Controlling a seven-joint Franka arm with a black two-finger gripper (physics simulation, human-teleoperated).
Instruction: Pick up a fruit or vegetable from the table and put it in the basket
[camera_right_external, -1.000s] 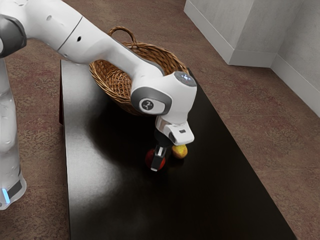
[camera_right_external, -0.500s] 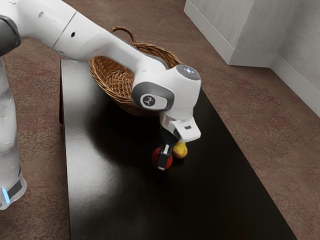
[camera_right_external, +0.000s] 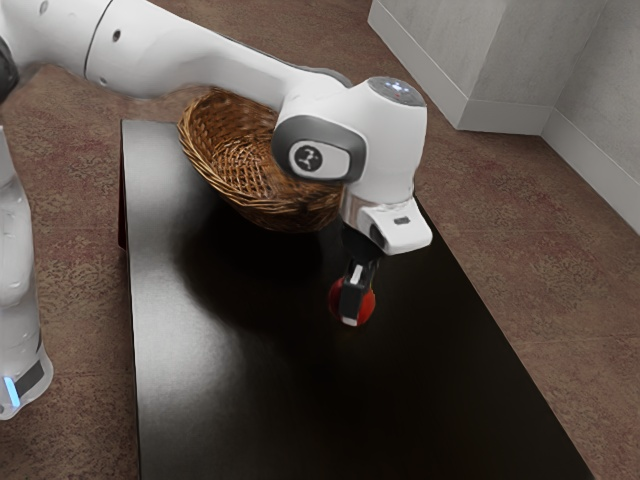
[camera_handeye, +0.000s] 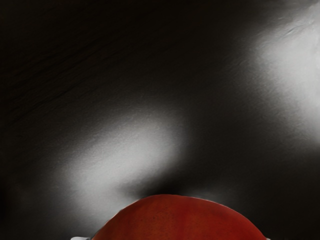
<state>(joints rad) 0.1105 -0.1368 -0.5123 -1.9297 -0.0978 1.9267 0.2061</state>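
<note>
In the exterior view my gripper (camera_right_external: 354, 304) is over the dark table, shut on a round red fruit (camera_right_external: 369, 301) that bulges out on both sides of the near finger. The wrist view has the top of the same red fruit (camera_handeye: 180, 218) at its lower edge, with small pale bits of the fingertips at either side of it. The brown wicker basket (camera_right_external: 223, 160) stands at the table's far end, tilted, its opening partly hidden by the arm.
The black table (camera_right_external: 280, 390) has its long edge toward the exterior view's right, with carpeted floor beyond. My forearm passes above the basket's rim. A grey wall (camera_right_external: 520, 70) stands farther off.
My hand has risen and shifted toward the exterior view's right, and the red fruit has come along with it. The hand now covers the spot where a yellow fruit lay.
</note>
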